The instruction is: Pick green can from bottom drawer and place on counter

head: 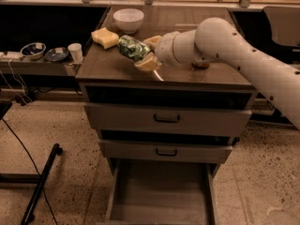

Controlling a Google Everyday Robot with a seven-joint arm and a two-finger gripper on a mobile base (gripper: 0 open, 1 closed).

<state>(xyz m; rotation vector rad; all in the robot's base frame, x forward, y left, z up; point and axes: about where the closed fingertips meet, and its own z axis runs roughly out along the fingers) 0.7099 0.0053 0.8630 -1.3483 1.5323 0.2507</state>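
The green can (pixel 132 48) lies tilted on its side between my gripper's fingers, on the left half of the counter (pixel 112 69). The gripper's pale fingers (pixel 148 63) are opening at the can's right end. My white arm (pixel 243 55) reaches in from the right across the counter. The bottom drawer (pixel 159 196) stands pulled open below, its flat grey floor bare.
A white bowl (pixel 128 19) and a yellow sponge (pixel 105 37) sit at the counter's back left. A small dark object (pixel 200 64) lies behind the arm. Two shallower drawers (pixel 166 118) are shut. The lower side shelf (pixel 42 62) holds bowls and a cup. A black stand (pixel 40 184) lies on the floor at left.
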